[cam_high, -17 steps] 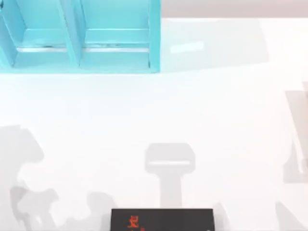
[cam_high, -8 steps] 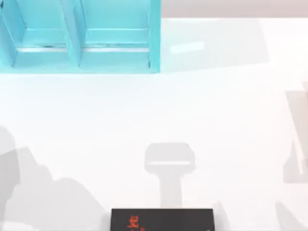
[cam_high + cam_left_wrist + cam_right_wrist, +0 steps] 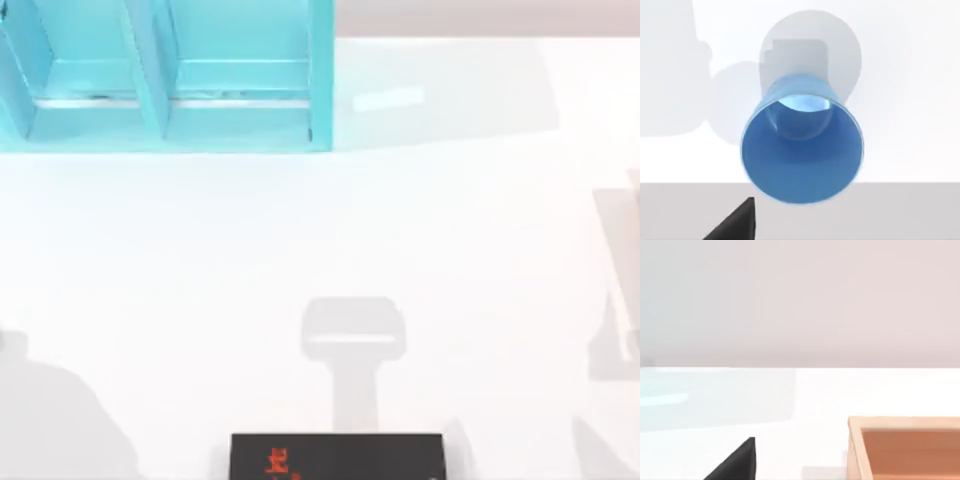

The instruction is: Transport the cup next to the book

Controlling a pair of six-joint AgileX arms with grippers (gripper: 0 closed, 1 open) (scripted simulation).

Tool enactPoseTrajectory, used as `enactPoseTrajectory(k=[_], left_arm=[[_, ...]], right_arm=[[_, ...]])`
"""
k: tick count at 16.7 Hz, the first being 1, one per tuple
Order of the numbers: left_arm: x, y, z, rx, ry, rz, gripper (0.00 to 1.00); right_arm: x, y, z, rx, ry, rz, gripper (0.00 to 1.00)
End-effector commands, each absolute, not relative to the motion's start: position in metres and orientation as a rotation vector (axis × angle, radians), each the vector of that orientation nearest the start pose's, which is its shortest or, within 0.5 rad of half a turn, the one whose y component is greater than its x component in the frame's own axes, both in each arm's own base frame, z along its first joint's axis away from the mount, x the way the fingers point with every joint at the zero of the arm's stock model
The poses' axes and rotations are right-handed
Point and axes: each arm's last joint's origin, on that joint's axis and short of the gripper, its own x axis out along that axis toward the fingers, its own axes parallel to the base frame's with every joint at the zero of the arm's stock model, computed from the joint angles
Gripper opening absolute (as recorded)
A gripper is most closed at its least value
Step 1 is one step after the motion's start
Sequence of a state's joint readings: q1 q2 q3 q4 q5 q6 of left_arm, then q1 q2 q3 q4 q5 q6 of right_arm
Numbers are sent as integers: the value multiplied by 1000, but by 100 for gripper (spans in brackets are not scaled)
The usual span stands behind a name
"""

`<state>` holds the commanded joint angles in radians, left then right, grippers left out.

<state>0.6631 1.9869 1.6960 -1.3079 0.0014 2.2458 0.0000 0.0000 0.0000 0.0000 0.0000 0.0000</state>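
The light-blue cup [image 3: 802, 150] sits in the middle of the left wrist view with its open mouth facing the camera. Its grey shadows fall on the white table behind it, and its rim overlaps the table's edge. A black part of my left gripper [image 3: 735, 225] shows close beside the cup's rim. The black book [image 3: 336, 456] with red lettering lies at the front middle of the table in the top view, cut off by the frame. A black part of my right gripper [image 3: 735, 462] hangs over white table.
A large turquoise shelf unit [image 3: 165, 75] stands at the back left of the table. A shallow wooden box [image 3: 905, 440] lies near my right gripper. Grey arm shadows fall on the front left and right side of the table.
The arm shadow at the table's front left has slid toward the lower left and shrunk. The book and the shelf unit have not moved.
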Motion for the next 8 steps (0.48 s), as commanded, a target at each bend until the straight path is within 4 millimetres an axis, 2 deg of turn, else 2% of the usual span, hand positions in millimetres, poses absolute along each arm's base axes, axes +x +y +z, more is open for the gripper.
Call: enactPoseTrajectory(k=[2,8], left_arm=[[298,245,235,1223,1200,-1224,100],[299,243,235,1227,1198,-1224,100]], right_arm=[[106,-1,160,0,0,0,100],[106,-1,160,0,0,0,100]])
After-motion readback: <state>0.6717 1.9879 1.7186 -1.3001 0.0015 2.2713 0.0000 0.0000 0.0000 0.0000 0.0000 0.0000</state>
